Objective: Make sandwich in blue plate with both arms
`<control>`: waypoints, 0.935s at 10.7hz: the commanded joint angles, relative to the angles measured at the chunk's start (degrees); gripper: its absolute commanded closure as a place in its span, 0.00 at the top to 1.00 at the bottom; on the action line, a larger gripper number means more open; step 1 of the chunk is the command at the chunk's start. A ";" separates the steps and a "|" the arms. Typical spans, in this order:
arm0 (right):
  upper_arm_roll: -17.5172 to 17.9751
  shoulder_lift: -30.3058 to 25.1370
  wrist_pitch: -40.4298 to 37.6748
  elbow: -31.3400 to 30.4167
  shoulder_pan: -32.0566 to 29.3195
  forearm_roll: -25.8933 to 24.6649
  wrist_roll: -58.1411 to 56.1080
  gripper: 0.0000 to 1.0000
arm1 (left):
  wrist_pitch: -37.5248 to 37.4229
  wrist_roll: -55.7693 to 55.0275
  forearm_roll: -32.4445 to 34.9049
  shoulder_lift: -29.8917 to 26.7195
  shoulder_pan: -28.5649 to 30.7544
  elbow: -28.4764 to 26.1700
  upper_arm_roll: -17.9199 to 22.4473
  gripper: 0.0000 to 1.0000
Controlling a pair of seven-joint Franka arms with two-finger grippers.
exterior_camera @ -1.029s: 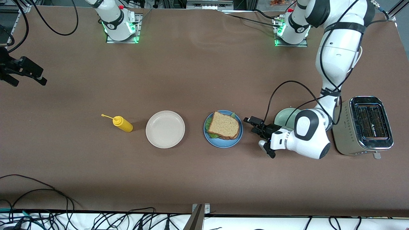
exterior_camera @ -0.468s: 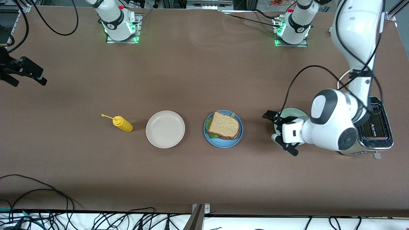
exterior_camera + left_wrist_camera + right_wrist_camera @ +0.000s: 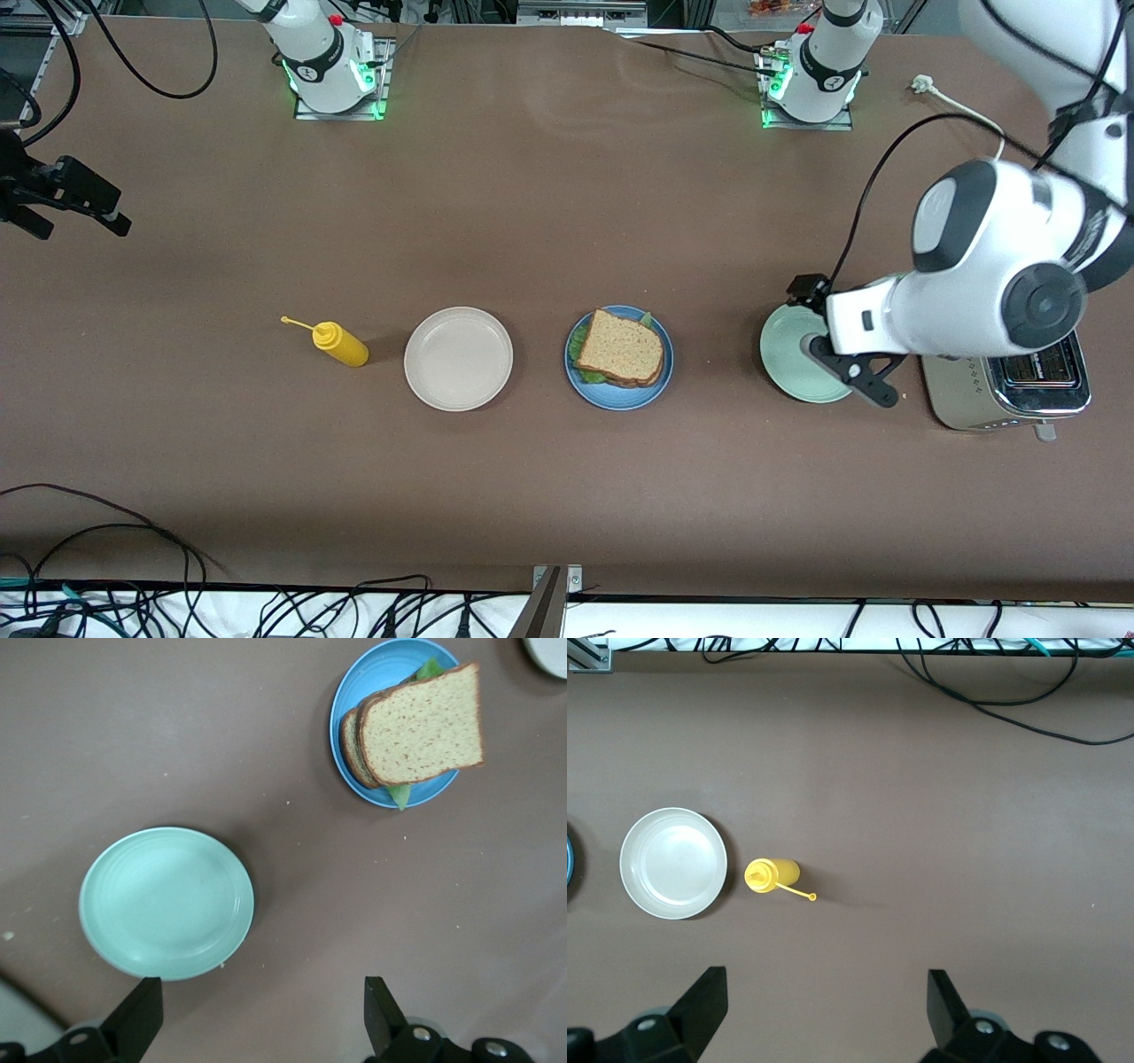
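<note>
The sandwich (image 3: 619, 347) sits just right of the front view's centre, on the blue plate (image 3: 619, 390). Its top slice is square brown wholegrain bread, speckled, with a darker crust; it lies slightly askew on the lower slice, whose edge peeks out along one side. Crinkled green lettuce (image 3: 583, 341) pokes out between the slices at two corners. In the left wrist view the sandwich (image 3: 416, 726) appears at the upper right, the top slice overhanging the blue plate (image 3: 376, 673) at one edge, with lettuce (image 3: 400, 796) showing beneath.

In the same row across the front view's middle stand a beige-white plate (image 3: 458, 358) just left of centre, a yellow squeeze bottle (image 3: 339, 344) further left, and a mint-green plate (image 3: 790, 363) at right, well apart from the blue one. A silver toaster (image 3: 1010, 390) stands at the right edge, partly covered by the left arm.

The left gripper (image 3: 842, 354) hangs over the mint-green plate's edge, fingers (image 3: 133, 1019) spread wide apart with nothing between them. The right gripper (image 3: 62, 199), at the frame's left edge, waits in the air; its fingers (image 3: 700, 1001) are likewise apart and empty.
</note>
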 commanded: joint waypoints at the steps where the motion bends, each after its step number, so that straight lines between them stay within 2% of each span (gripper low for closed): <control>1: -0.37 -0.46 -3.21 0.97 0.25 -1.02 0.53 1.00 | -4.34 -7.39 4.12 -9.49 -0.30 -3.31 0.61 1.00; 2: -0.37 -0.46 -3.31 1.58 0.25 -1.02 0.44 1.00 | -4.17 -14.67 7.54 -13.79 -0.83 -6.54 0.01 1.00; 3: -0.54 -0.37 -3.31 1.67 0.25 -1.02 0.44 1.00 | -3.21 -16.92 7.14 -17.22 -1.01 -10.49 0.00 1.00; 6: -0.81 -0.37 -3.31 1.67 0.25 -1.02 0.35 1.00 | 1.71 -17.38 6.79 -28.29 3.45 -20.52 0.09 1.00; 8: -0.81 -0.37 -3.31 1.67 0.25 -1.02 0.35 1.00 | 2.07 -17.56 6.87 -30.61 6.36 -20.64 0.00 1.00; 10: -0.81 -0.37 -3.31 1.76 0.25 -1.02 0.44 1.00 | 1.81 -17.73 7.31 -32.72 8.30 -20.46 -2.88 1.00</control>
